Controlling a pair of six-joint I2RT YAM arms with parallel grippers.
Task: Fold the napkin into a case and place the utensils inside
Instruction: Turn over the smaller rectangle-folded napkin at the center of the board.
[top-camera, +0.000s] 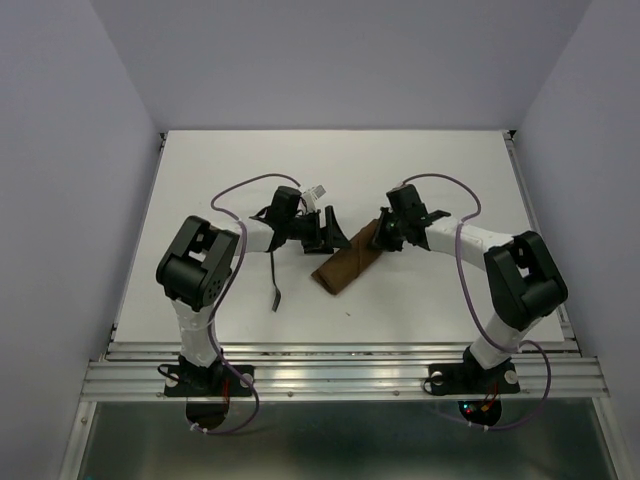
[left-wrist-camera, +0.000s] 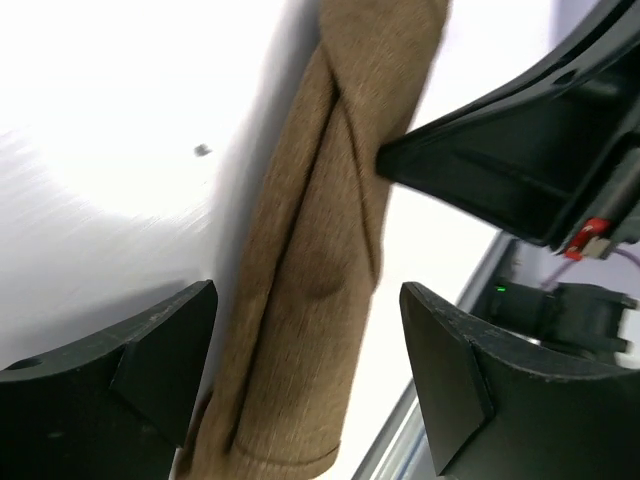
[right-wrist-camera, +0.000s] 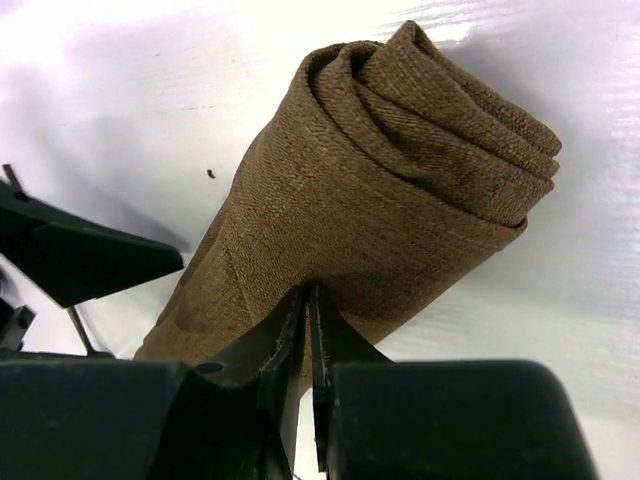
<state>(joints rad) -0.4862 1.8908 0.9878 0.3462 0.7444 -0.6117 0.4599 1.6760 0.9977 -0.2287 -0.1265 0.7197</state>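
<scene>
Brown case (top-camera: 347, 262), rolled in layered folds, slim; left gripper (left-wrist-camera: 308, 305) spread wide, empty; right gripper (right-wrist-camera: 308, 297) shut over its top

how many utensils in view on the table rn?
1. A thin dark utensil lies on the table, left of the folded case, in the top view. A second may be hidden inside the case or under the arms.

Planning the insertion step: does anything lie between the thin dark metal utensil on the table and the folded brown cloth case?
Nothing visible does: only bare white table separates the thin dark metal utensil from the folded brown cloth case.
</scene>
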